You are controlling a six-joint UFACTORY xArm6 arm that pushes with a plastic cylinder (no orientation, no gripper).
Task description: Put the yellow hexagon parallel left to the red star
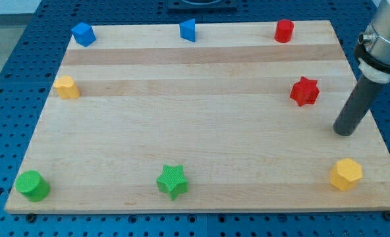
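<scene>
While my tip [344, 133], which has no gripper to open, is just beyond it, the yellow hexagon [346, 174] sits below-right of the red star [304, 91].

Pale wood board [201, 131] w/ lighter and darker grain bands, on a blue perforated base [10, 99]. Blocks: yellow hexagon [346, 174], red star [304, 91], red cylinder [284, 30], two blue blocks [83, 33] [188, 29], yellow block [66, 87], green cylinder [33, 185], green star [172, 181]. Rod dark grey, my tip [344, 133] incl.
</scene>
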